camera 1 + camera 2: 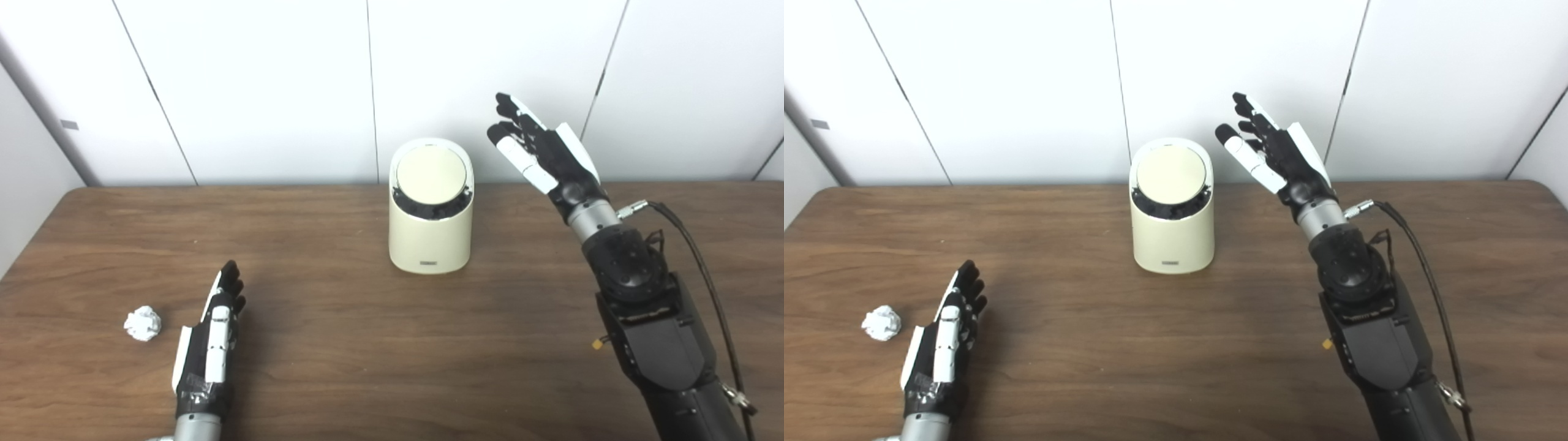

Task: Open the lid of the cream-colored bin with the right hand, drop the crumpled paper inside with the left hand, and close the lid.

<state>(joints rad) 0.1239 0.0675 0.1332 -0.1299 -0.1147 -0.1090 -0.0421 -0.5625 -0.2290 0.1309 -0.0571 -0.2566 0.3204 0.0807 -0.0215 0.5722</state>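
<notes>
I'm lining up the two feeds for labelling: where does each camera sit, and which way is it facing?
Left eye view: on the head, looking down and forward at the brown wooden table; both arms rise from the bottom edge, left hand low, right hand raised.
Right eye view: beside it, a little to the right, facing the same way; the same arms and hands show.
Shared: the cream-colored cylindrical bin with its round lid shut, the white crumpled paper ball, and the white panelled wall.

Black-and-white hands (542, 153), cabled black forearm (655, 331)
</notes>
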